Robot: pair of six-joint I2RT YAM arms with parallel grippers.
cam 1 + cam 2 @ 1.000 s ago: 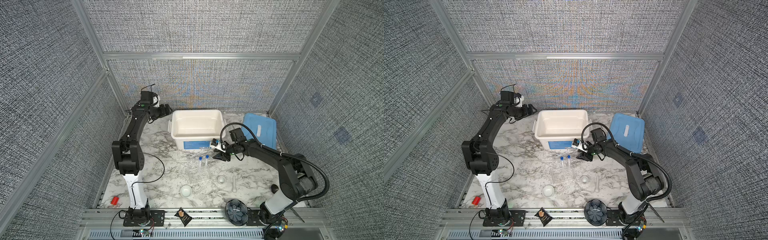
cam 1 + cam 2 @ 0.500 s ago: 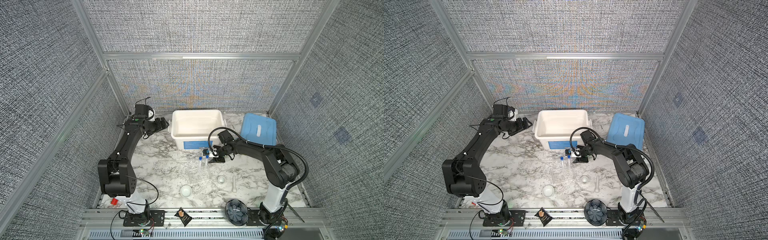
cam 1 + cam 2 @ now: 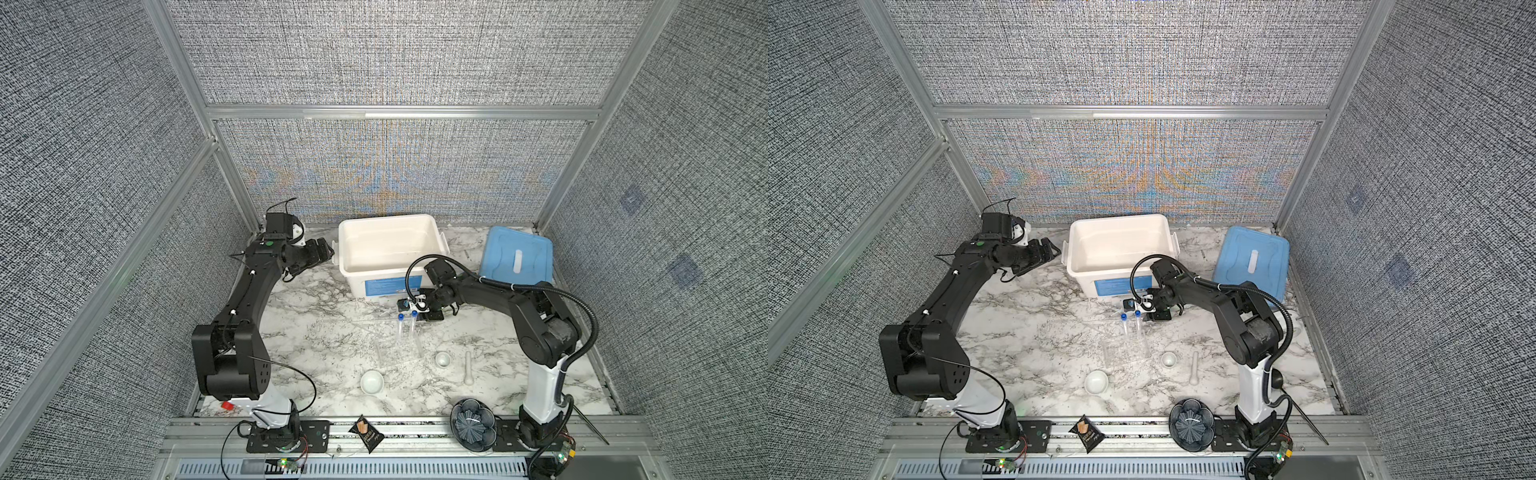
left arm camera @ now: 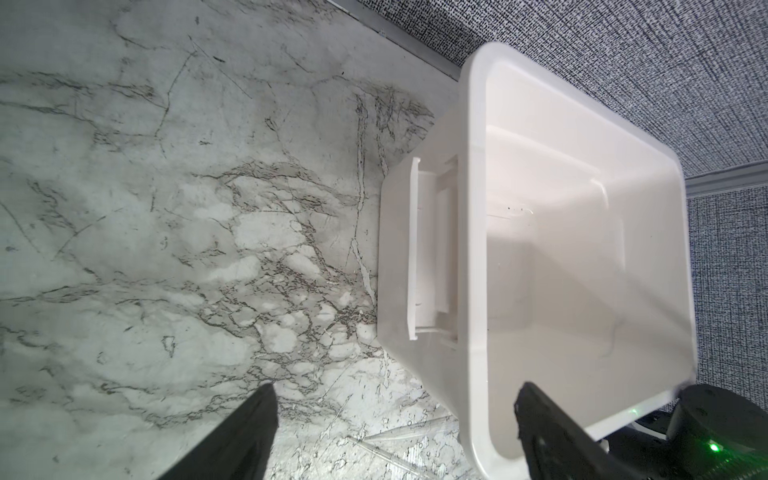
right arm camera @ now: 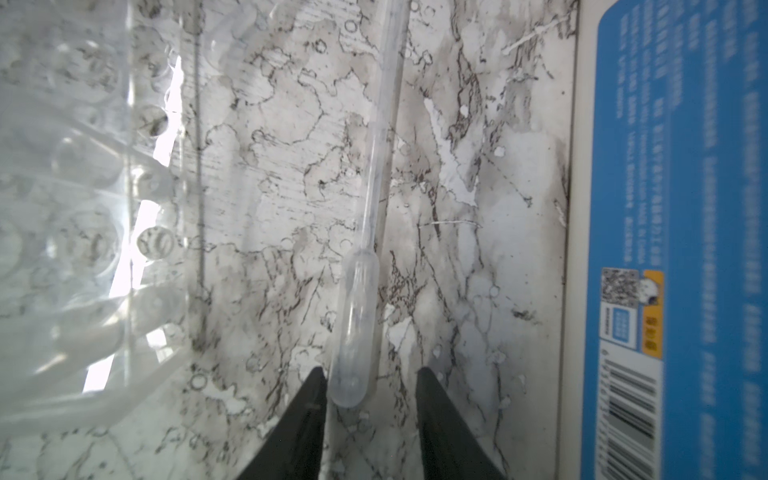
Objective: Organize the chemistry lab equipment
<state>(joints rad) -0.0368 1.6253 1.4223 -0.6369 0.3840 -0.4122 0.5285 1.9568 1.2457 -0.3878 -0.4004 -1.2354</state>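
**Right end effector** (image 5: 370, 374): you have it low over the grey-veined marble tabletop (image 3: 316, 316). It is released but narrowed, with its jaws straddling the bulb of a clear soft-plastic pipette (image 5: 355, 320). One finger (image 5: 307, 415) touches the bulb and a gap shows at the other, so nothing is grasped yet. Judgement: the bulb is the thickest part, hence the hold there. The pipette lies flat between the clear plastic rack (image 5: 83, 216) and the labelled front wall of the white rectangular plastic tub (image 3: 384, 217), apart from both.

**Left end effector** (image 4: 395, 388): it is released wide and empty, pointed at the tub's latch end and just beside it. Contact cannot be made out. Judgement: you are either keeping it clear of the right arm or readying it to steady the tub; I cannot say which.

**Containers:**
- **Tub:** it is open and holds nothing in the top views or the left wrist view. Its blue plastic lid (image 3: 517, 259) lies flat on the tabletop beside it.
- **Rack:** it carries the two slim clear tubes with blue caps (image 3: 401, 326), seemingly upright and side by side at its far edge. Its other holes look vacant.
- **Loose items:** a small white round ceramic dish (image 3: 371, 381) sits empty in front of the rack. A second white dish (image 3: 443, 359), also empty, sits just beside the white pestle (image 3: 468, 368).

None of the equipment is in the tub.
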